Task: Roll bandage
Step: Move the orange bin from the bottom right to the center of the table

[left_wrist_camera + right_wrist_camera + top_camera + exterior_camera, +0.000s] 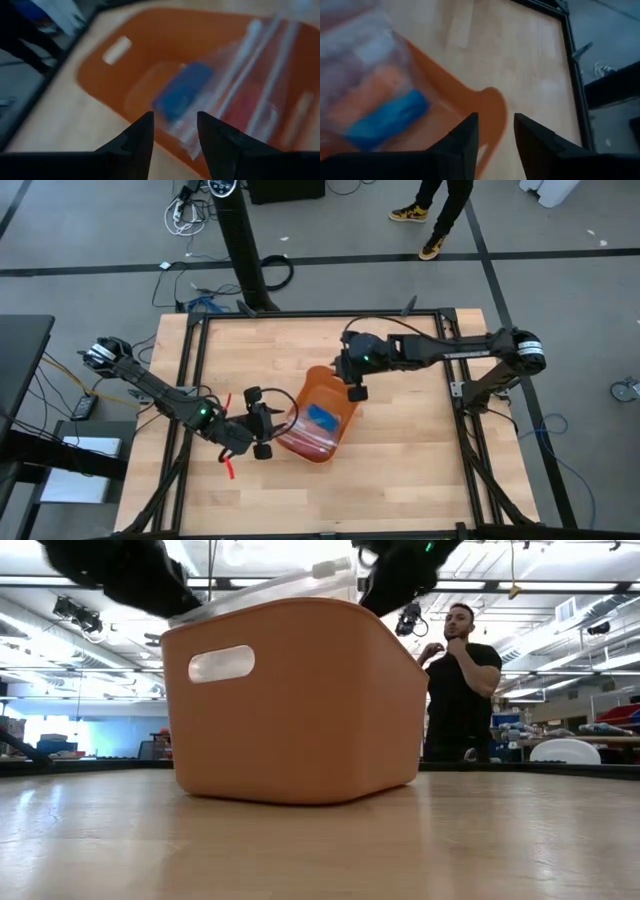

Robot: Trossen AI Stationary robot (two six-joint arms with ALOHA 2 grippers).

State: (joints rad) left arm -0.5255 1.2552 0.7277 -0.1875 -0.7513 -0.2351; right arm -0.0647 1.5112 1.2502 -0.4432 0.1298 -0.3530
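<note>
An orange tray (335, 442) stands mid-table. In it lies a clear plastic bag (250, 65) with the blue bandage (322, 417), a short roll (182, 90), inside. In the low view the bag's top strip (270, 585) shows above the tray's rim, slanting up. My left gripper (175, 131) is open at the tray's left rim, pointing at the bag's near corner (192, 149). My right gripper (496, 127) is open above the tray's far right corner (492, 107), with nothing between its fingers. My left gripper comes at the bag's near corner slanting down from the table's left. The corner lies just ahead of the parted fingertips (145, 127). I cannot tell whether they touch it.
Something red (250, 102) lies in the bag beside the bandage. A red strip (229, 466) hangs from my left gripper. Bare wood lies to the tray's near and right sides (400, 470). A person (460, 680) stands beyond the table's far edge.
</note>
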